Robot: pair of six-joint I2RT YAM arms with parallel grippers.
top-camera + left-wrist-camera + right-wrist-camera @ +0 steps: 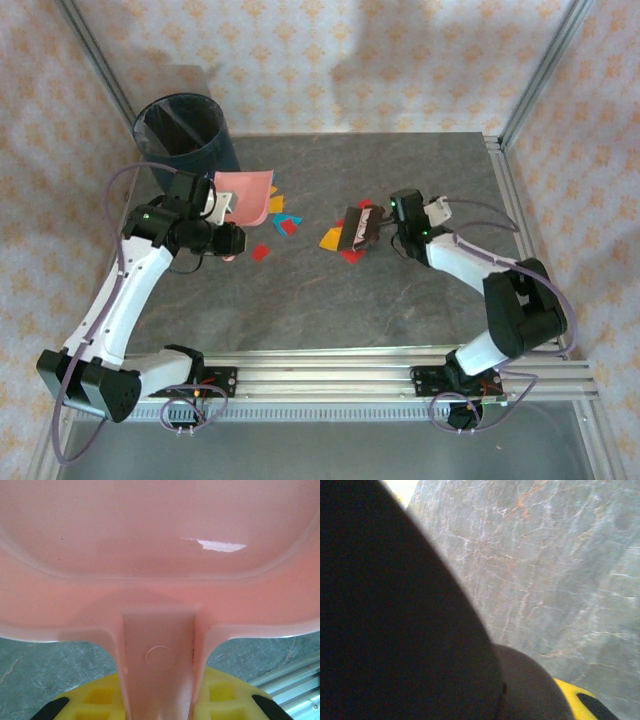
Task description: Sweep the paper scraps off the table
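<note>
Sweeping hardly started: paper scraps (286, 222) lie loose on the tabletop (400, 300)

At far left a dark mesh bin (180, 125) stands at the back corner of the tabletop. Just right of it, the left end effector (222, 207) is clamped narrow on the handle of a pink dustpan (247, 196). The left wrist view shows that handle pinched between the yellow fingers (240, 690), and no scrap shows on the pan's glossy inside.

The pan's mouth faces the back, with a cluster of yellow, red and blue scraps touching or just beside its right side. One red piece lies a little nearer the arms, apart from the cluster. Further right, an orange piece and a red one lie at the foot of a dark brush (357, 230). The right end effector (385, 225) is closed tight on its handle.

Judging from this, nothing has been collected: every visible scrap is on the stone surface. What remains is to push the right-hand pieces leftward, gather the lot into the pan, and probably tip it into the bin.
</note>
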